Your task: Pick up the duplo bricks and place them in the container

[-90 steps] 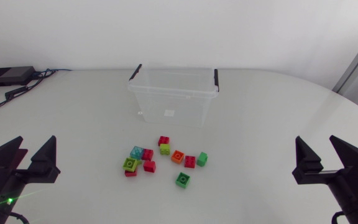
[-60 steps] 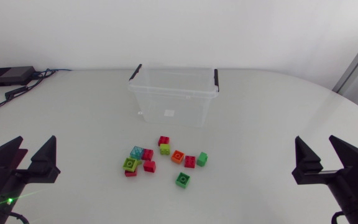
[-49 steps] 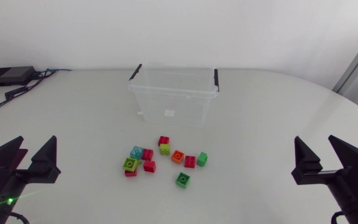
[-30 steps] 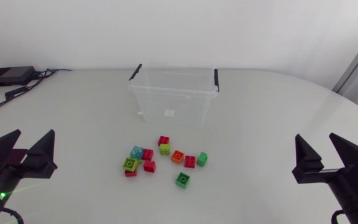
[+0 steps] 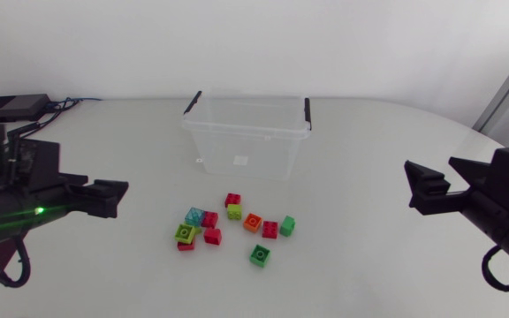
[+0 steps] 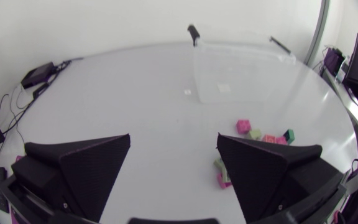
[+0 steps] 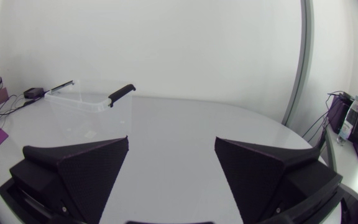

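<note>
Gaping wide, the left tool [image 6: 174, 140] has its two fingers well apart with only tabletop [image 5: 131, 256] between them. The right tool [image 7: 171, 140] is spread the same way, clamped on no brick. From above, the left tool hangs over the tabletop's left side, pointing toward the middle, and the right tool sits well off on the right side.

Past the left tool, toward its right finger, lie the duplo bricks [image 5: 234, 225], a loose cluster near the middle of the tabletop, all outside the container [image 5: 246, 131]. A green brick [image 5: 260, 255] sits alone at the near edge of the group. An orange brick [image 5: 253, 222] touches a red brick [image 5: 269, 230], and a teal brick [image 5: 194, 215] is on the cluster's left.

Beyond the bricks stands the clear container with black handles, upright. A black box [image 5: 11, 108] with cables rests at the far left corner.
</note>
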